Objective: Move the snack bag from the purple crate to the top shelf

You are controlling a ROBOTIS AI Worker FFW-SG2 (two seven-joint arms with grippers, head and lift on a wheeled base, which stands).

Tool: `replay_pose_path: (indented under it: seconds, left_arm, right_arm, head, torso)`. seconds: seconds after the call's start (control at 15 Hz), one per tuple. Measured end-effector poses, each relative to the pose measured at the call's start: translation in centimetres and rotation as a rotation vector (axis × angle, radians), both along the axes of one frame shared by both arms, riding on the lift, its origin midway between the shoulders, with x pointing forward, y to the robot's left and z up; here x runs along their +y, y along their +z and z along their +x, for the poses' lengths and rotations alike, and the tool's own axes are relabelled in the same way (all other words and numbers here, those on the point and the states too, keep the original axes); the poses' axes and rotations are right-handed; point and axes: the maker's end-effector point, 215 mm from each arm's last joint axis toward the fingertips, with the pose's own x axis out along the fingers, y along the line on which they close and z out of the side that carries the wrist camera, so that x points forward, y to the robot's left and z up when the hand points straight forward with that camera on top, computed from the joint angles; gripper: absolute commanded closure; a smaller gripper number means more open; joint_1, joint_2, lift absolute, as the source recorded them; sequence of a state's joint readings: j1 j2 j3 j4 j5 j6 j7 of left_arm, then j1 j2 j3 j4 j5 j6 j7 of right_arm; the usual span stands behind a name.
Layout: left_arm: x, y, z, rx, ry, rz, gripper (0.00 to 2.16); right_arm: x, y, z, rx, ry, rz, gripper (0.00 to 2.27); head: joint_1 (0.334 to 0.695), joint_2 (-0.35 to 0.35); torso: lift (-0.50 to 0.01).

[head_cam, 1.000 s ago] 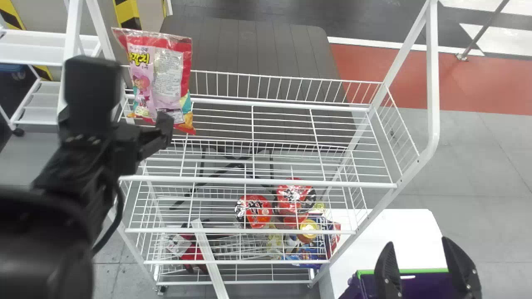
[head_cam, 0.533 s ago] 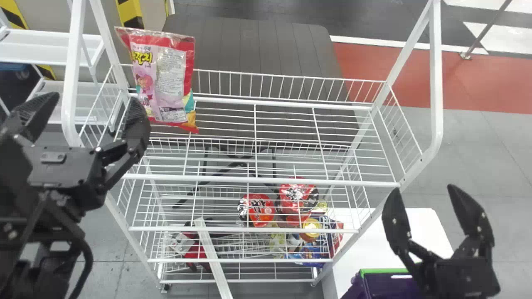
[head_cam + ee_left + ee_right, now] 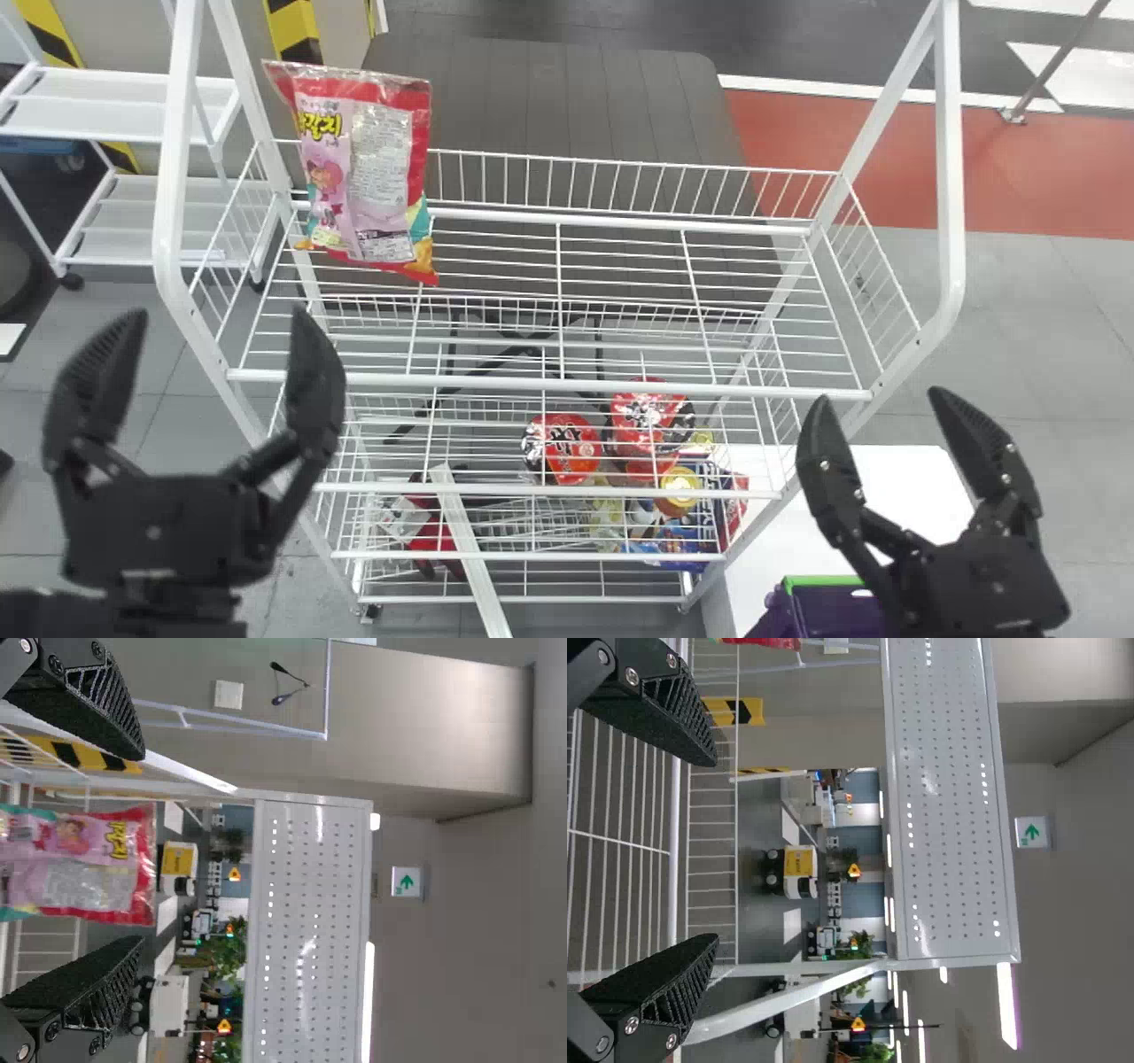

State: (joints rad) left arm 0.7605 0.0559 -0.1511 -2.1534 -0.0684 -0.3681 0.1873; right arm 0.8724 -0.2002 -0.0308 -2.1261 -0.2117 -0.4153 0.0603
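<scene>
My left gripper (image 3: pixel 220 313) and right gripper (image 3: pixel 879 396): black, ridged pattern on the finger pads. Snack bag (image 3: pixel 368 168): red border, pink and lilac panels, yellow lettering, teal and orange at the lower corner. Crate (image 3: pixel 837 611): deep purple, green rim. Wire rack (image 3: pixel 549 384): white, grid pattern. Round packs (image 3: pixel 563 447): red, black and white. Post (image 3: pixel 292 31): yellow/black diagonal stripes. Floor (image 3: pixel 1019 328): grey, red-orange band. Overhead panel (image 3: pixel 310 930): grey, dotted rows. Sign (image 3: pixel 407 881): green arrow on white.
</scene>
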Motion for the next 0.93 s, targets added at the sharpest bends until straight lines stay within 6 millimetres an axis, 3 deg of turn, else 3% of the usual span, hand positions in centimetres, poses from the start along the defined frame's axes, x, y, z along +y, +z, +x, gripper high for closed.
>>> replay_pose_path:
  seconds: [0.2, 0.33, 0.6, 0.93]
  left_arm:
    - [-1.4, -4.3, -1.0, 0.065, -0.004, 0.019, 0.09]
    - [-1.8, -5.7, -1.3, 0.082, -0.008, 0.03, 0.09]
    - [-3.3, -5.9, -2.1, 0.09, -0.043, 0.037, 0.09]
    - [-4.7, -6.7, -2.1, 0.144, -0.067, 0.051, 0.09]
  right_arm:
    - [1.7, -1.8, -0.5, 0.057, 0.02, -0.005, 0.12]
    - [2.6, -2.9, -0.8, 0.092, 0.03, -0.009, 0.12]
    - [2.9, -4.7, -1.6, 0.155, 0.014, -0.003, 0.12]
    - [3.0, -4.5, -1.9, 0.158, 0.014, -0.004, 0.12]
  head:
    - [0.695, -0.092]
    - [0.695, -0.082]
    - [0.695, -0.097]
    - [0.695, -0.131]
  torso:
    - [-0.001]
    - [-0.001]
    - [-0.001]
    - [-0.001]
